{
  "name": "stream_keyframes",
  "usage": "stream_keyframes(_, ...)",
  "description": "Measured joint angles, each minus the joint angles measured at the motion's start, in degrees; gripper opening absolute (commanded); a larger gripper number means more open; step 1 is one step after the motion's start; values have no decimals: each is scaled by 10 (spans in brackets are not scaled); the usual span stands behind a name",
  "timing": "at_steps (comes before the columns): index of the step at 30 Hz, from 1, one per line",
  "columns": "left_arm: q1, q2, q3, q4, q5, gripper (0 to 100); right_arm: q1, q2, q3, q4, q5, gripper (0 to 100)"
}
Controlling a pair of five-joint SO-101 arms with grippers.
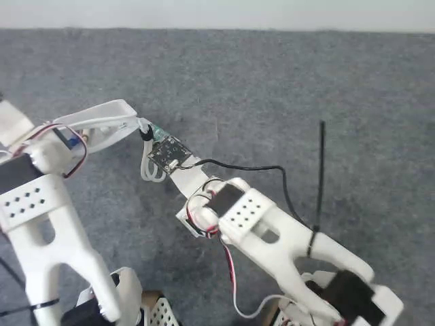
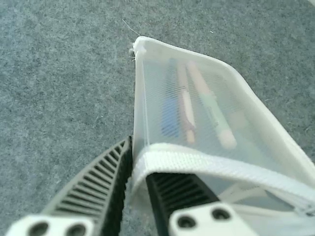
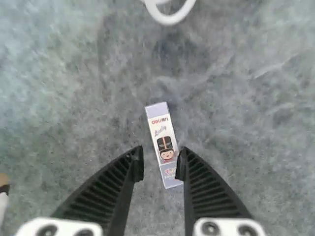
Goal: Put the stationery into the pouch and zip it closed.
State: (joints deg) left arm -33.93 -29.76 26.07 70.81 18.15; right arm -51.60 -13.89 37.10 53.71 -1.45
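Note:
A translucent white pouch [image 2: 206, 113] hangs off the grey carpet with my left gripper [image 2: 138, 179] shut on the end of its zip edge. Through its wall I see a blue pen [image 2: 170, 105], a beige one [image 2: 186, 105] and a cream and green one [image 2: 211, 110]. From above, the pouch [image 1: 109, 122] juts out from the left arm [image 1: 30, 197]. A small boxed eraser [image 3: 162, 140] lies flat on the carpet. My right gripper [image 3: 160, 164] is open with one finger on each side of the eraser's near end. In the high view the right wrist covers that gripper.
A white cord loop [image 3: 167, 10] lies on the carpet just beyond the eraser, beside the pouch's tip [image 1: 153, 170]. A black cable [image 1: 272, 173] trails from the right arm [image 1: 258, 217]. Grey carpet [image 1: 306, 81] stretches open to the back and right.

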Motion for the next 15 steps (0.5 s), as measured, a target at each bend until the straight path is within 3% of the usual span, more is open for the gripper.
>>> stream_keyframes(15,0,0,0,0,0,11,-16,108,-16,-27,14,102)
